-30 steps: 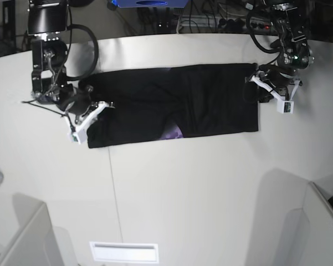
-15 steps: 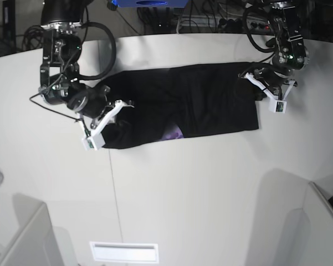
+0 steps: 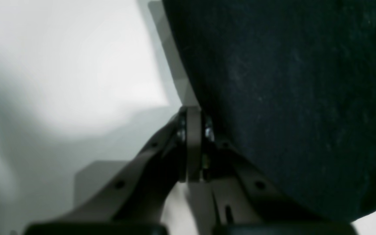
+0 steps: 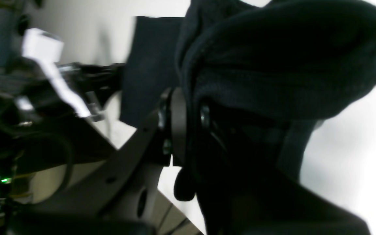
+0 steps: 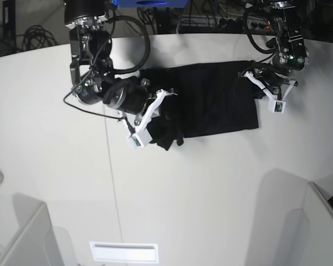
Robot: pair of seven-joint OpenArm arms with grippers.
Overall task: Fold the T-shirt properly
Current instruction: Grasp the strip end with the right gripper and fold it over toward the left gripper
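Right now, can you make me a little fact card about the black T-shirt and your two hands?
T-shirt: black, lying partly folded on the white table
Being lifted: the end on the right arm's side
Right hand: closed on a fold of the cloth, which drapes around it
Left hand: closed, at the shirt's edge; I can't tell if it pinches any cloth
Sun picture: not showing
Folding: not finished
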